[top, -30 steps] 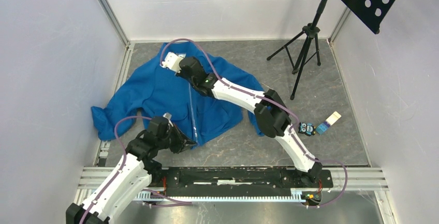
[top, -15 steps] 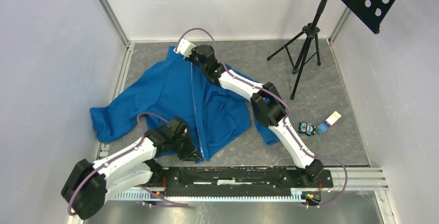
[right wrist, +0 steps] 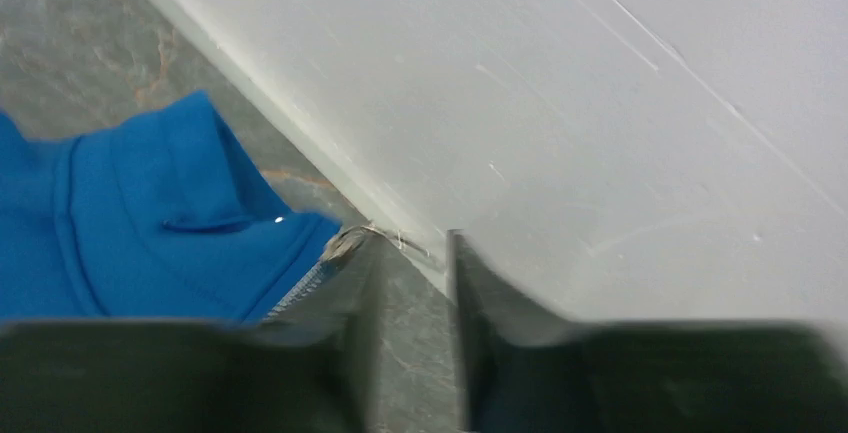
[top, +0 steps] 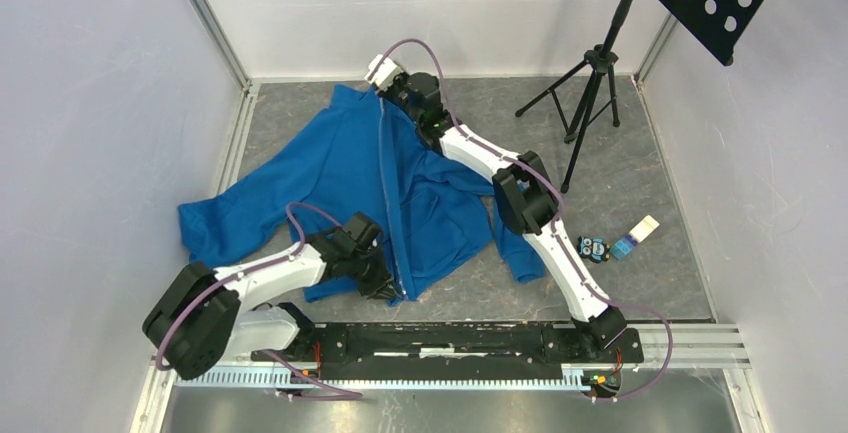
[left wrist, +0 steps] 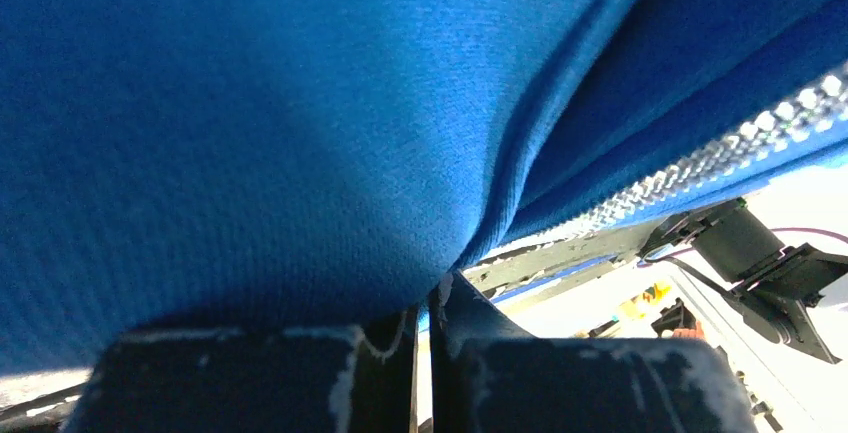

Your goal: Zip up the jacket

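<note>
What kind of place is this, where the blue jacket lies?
Most likely a robotics lab test cell, not a home: plain white panel walls in metal framing enclose a grey floor mat, two robot arms are bolted to a base rail, and a black tripod stands in the corner.

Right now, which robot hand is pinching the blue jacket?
The left gripper, at the jacket hem: its fingers are shut on blue fabric. The right gripper, by the collar, has a bare gap between its fingers.
</note>
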You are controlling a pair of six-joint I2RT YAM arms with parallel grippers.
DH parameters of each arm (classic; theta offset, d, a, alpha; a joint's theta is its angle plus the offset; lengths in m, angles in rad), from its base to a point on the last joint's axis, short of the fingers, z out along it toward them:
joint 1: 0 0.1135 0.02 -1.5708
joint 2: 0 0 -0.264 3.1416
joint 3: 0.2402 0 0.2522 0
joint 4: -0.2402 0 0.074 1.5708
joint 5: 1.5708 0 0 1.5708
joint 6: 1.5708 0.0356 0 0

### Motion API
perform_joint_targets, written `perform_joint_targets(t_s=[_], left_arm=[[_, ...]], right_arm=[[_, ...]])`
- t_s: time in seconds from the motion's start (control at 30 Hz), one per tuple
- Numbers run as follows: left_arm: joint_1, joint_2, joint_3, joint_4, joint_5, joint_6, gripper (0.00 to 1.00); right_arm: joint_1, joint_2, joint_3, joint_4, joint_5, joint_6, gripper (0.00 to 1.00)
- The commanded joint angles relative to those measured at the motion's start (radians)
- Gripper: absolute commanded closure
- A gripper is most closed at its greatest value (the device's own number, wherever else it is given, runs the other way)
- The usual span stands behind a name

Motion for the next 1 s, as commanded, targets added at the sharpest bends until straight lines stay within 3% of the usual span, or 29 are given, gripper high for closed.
perform_joint_targets(t_s=[0.0,0.07,0.1,0.13,0.23,0.37,0.5,0.63,0.77,0.97], left_arm=[[-0.012,0.053,0.069,-0.030,-0.080,0.044,0.98],[0.000,0.079,0.114,-0.011,-0.109,0.066,0.98],[0.006,0.083,0.125,0.001,-0.113,0.081,0.98],[0.006,0.077,0.131,0.010,-0.128,0.094,0.96],[0.009,-0.006,0.080,0.067,-0.164,0.081,0.70],[0.011,-0.192,0.000,0.076,-0.190,0.054,0.45],[0.015,-0.401,-0.017,-0.009,-0.223,0.044,0.30],[0.021,-0.619,0.024,-0.103,-0.249,0.052,0.04],[0.023,-0.720,0.177,-0.167,-0.283,0.154,0.00],[0.022,-0.657,0.563,-0.266,-0.338,0.428,0.00]], right_arm=[[-0.049,-0.101,-0.023,0.109,0.046,0.075,0.43],[-0.049,-0.179,-0.112,0.042,0.060,0.130,0.07],[-0.048,-0.223,-0.158,0.000,0.074,0.157,0.02],[-0.046,-0.276,-0.210,-0.043,0.095,0.194,0.02],[-0.040,-0.475,-0.405,-0.181,0.112,0.301,0.02],[-0.016,-0.779,-0.708,-0.308,0.083,0.486,0.02],[0.005,-1.066,-0.967,-0.395,-0.106,0.629,0.02],[0.027,-1.283,-1.119,-0.494,-0.180,0.660,0.02],[0.037,-1.527,-1.247,-0.533,-0.154,0.649,0.02],[0.038,-1.829,-1.272,-0.676,0.020,0.604,0.02]])
